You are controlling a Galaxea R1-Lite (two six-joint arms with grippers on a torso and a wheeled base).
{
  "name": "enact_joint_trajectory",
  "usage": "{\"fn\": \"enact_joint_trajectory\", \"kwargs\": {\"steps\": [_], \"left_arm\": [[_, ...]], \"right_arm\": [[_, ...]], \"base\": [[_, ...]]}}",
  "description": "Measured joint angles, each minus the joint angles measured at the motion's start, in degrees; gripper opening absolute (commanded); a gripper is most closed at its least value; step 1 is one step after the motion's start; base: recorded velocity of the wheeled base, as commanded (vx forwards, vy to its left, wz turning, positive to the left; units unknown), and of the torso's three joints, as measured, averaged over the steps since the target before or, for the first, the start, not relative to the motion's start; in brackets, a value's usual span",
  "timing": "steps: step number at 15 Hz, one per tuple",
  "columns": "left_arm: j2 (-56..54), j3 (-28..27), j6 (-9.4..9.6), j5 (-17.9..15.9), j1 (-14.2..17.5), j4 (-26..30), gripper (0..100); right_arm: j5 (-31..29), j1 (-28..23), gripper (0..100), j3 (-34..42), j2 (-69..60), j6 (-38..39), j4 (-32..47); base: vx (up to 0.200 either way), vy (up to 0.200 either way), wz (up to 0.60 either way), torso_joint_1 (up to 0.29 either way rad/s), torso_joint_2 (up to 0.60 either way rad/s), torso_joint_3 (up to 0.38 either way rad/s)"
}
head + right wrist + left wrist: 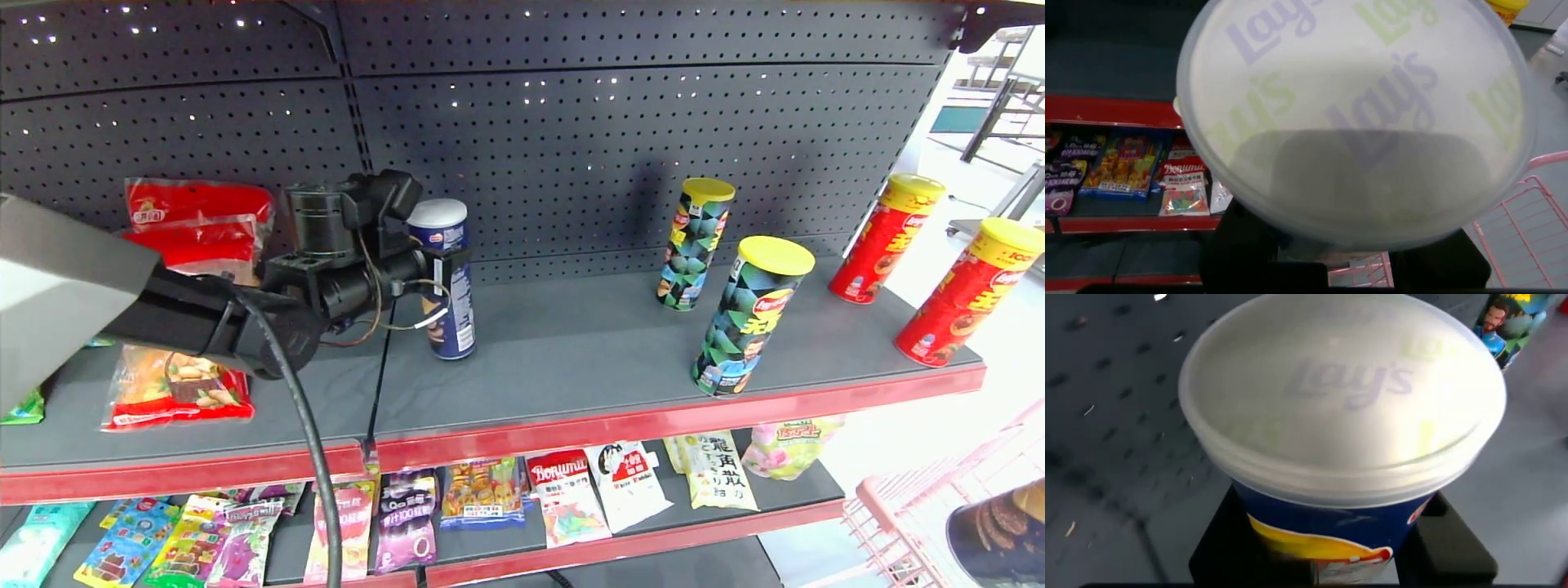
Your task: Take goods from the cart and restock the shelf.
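Currently the left hand [445, 282] is clamped on a blue can [457, 327], one finger on each side of its middle, and the can stands upright with its base on the shelf [571, 359], close to the pegboard [571, 147] behind it. From the wrist, its white lid [1343, 400] sits just above the black fingers [1221, 551]. Behind the hand's wrist, red bags [196, 224] lean at the back of the shelf. Beyond the hand's far side, well apart from it, stand two green cans [695, 243] and then two red cans [887, 238]. The right hand [1339, 273] is closed on a dark can [996, 531], its clear lid [1355, 114] right over the fingers [1241, 253], with the pink cart [898, 506] just beside and below it.
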Motion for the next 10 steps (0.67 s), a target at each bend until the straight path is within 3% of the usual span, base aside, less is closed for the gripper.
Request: {"fn": "enact_joint_trajectory", "kwargs": {"steps": [3, 7, 10], "left_arm": [[-4.6, 6.2, -1.94, 2.8, -1.6, -3.6, 0], [-8.8, 15.8, -1.95, 6.5, -2.2, -11.1, 0], [-10.1, 22.7, -2.24, 10.0, -5.1, -19.1, 0]], "right_arm": [[-0.1, 0.0, 0, -0.1, 0.0, 0.0, 0.0], [-0.2, 0.0, 0, -0.1, -0.2, 0.0, 0.0], [-0.2, 0.0, 0, 0.1, -0.4, 0.0, 0.0]], "base": [[0.000, 0.000, 0.00, 0.000, 0.00, 0.000], [0.000, 0.000, 0.00, 0.000, 0.00, 0.000], [0.000, 0.000, 0.00, 0.000, 0.00, 0.000]]}}
